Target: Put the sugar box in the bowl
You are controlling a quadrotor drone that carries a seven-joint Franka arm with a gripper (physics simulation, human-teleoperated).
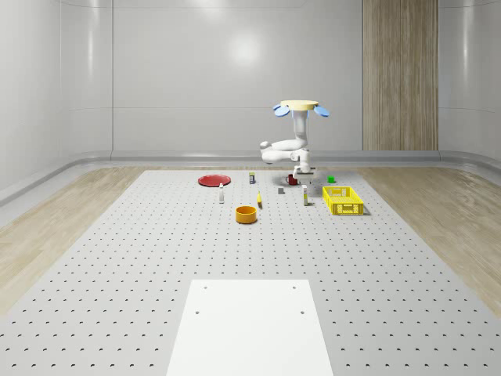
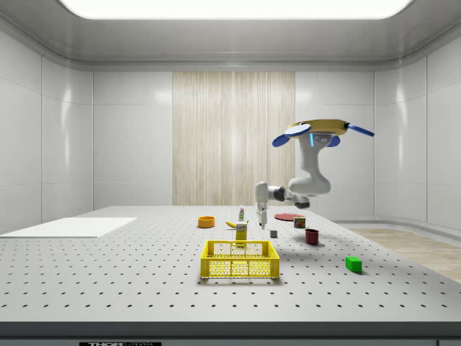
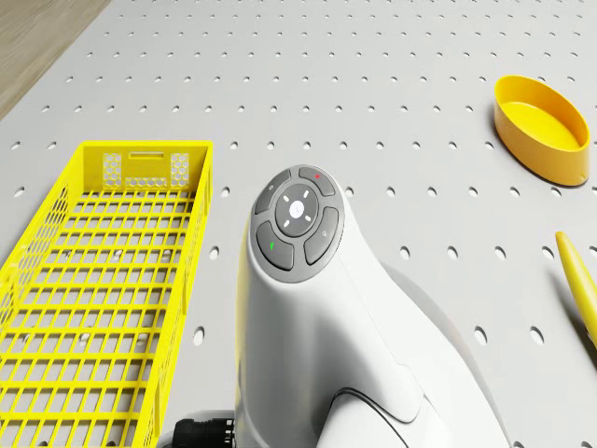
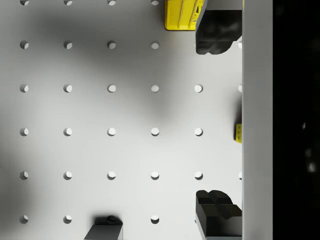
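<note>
Sugar box [image 1: 305, 197]: upright on table [image 1: 156, 258] just beside basket [image 1: 343, 200], well apart from bowl [image 1: 246, 214]; probably light, stiff, slick cardboard, best pinched across its narrow faces; gripper [image 4: 218, 122] spread wide, empty, nearby under hovering drone [image 1: 300, 106].

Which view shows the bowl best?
The drone view: the bowl appears large there, with its rim and hollow inside plain to see. The whole-scene view shows it small, seen from above, near the middle of the perforated table. The side view shows it small and nearly edge-on, far behind the yellow basket.
</note>
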